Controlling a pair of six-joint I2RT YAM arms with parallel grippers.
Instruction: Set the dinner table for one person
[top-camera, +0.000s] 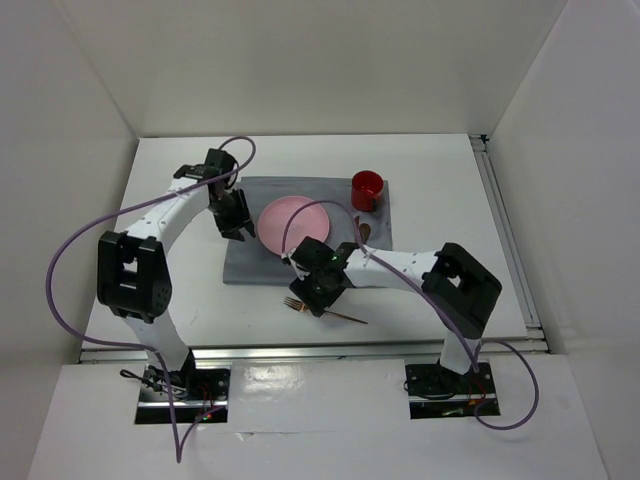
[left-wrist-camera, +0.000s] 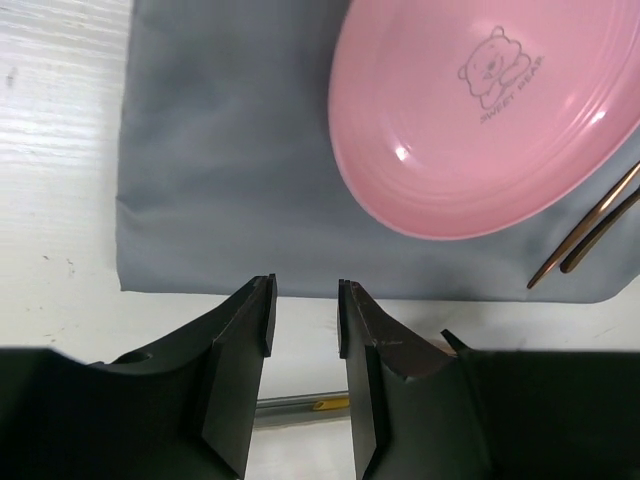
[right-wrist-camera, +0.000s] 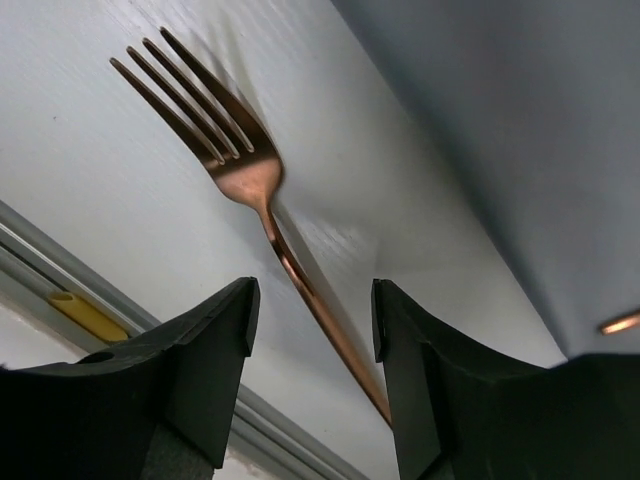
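The white dinner table (top-camera: 440, 170) carries a grey cloth (top-camera: 255, 265) with a pink plate (top-camera: 290, 222) on it and a red cup (top-camera: 367, 188) at its far right corner. A copper fork (top-camera: 325, 311) lies on the bare table in front of the cloth. My right gripper (top-camera: 318, 288) is open just above it. In the right wrist view the fork (right-wrist-camera: 245, 175) has its handle running between the open gripper's (right-wrist-camera: 312, 312) fingers. My left gripper (top-camera: 237, 216) hovers at the plate's left, open and empty. The left wrist view shows this gripper (left-wrist-camera: 305, 300), the plate (left-wrist-camera: 470, 130) and the cloth (left-wrist-camera: 220, 180).
Copper cutlery handles (top-camera: 364, 231) lie on the cloth right of the plate, also in the left wrist view (left-wrist-camera: 590, 225). Metal rails run along the table's right edge (top-camera: 505, 230) and near edge (top-camera: 300, 349). White walls enclose the table on three sides.
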